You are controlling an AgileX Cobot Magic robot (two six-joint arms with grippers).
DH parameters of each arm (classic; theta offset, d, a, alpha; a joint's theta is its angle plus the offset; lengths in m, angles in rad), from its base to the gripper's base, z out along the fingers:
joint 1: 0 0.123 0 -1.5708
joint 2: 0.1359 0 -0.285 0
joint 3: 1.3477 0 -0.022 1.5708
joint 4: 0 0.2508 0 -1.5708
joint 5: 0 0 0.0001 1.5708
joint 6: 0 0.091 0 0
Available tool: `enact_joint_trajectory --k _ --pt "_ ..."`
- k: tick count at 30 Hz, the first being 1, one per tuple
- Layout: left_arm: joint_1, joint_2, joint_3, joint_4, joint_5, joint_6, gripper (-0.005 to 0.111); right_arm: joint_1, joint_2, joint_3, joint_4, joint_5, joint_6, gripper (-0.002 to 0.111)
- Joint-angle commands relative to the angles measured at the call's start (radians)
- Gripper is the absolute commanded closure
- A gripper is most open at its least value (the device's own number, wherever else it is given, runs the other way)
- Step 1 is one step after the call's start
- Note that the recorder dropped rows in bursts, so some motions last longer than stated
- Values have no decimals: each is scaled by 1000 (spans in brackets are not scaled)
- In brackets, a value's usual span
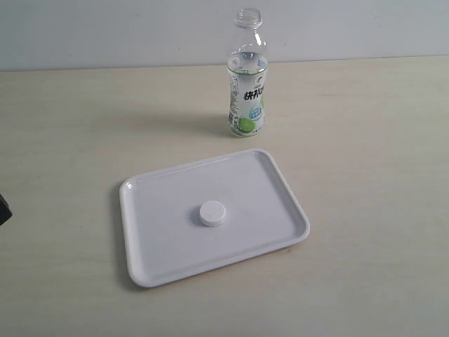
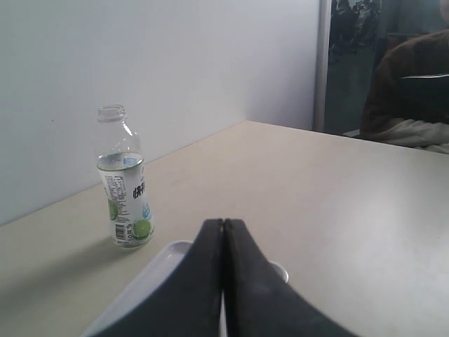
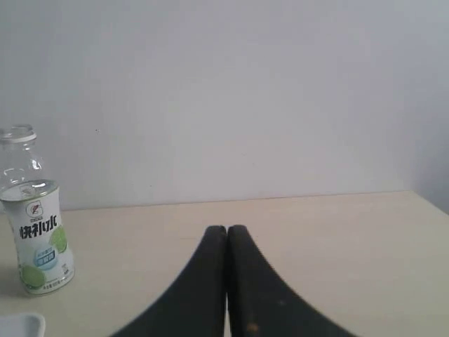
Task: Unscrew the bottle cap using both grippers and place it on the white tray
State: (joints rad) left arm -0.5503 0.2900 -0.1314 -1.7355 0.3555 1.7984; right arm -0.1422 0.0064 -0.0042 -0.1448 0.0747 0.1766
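Note:
The white bottle cap (image 1: 212,213) lies flat near the middle of the white tray (image 1: 161,196). Behind the tray the clear bottle (image 1: 248,84) stands upright with its neck uncapped. In the left wrist view my left gripper (image 2: 224,223) is shut and empty, with the bottle (image 2: 125,189) ahead, the tray's rim (image 2: 158,270) below and a corner of the tray (image 2: 279,271) beside the fingers. My right gripper (image 3: 226,229) is shut with nothing held, well clear of the bottle (image 3: 36,221); a tray corner (image 3: 21,324) shows. Only a dark sliver of an arm (image 1: 3,209) reaches the exterior view.
A pale wooden table (image 1: 365,140) carries everything, with a white wall (image 1: 105,28) at its far edge. In the left wrist view a person in dark clothing (image 2: 410,91) sits beyond the table's end.

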Motion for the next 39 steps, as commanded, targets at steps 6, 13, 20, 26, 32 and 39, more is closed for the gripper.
enact_joint_trajectory --k 6,13,20,26,32,39 --pt "2 -3 5 -9 -2 0 107 -9 -6 4 18 16 15 108" --pt "2 -3 5 -9 -2 0 107 -9 -6 4 18 16 15 108" --pt "2 -3 5 -9 -2 0 107 -9 -6 4 16 16 15 108" --pt "2 -3 5 -9 -2 3 107 -9 -6 4 16 16 15 108" --pt "46 -102 39 -9 -74 33 107 -9 -6 4 16 18 15 108" --pt "346 -290 131 -9 -73 4 107 -9 -6 4 16 44 15 108"
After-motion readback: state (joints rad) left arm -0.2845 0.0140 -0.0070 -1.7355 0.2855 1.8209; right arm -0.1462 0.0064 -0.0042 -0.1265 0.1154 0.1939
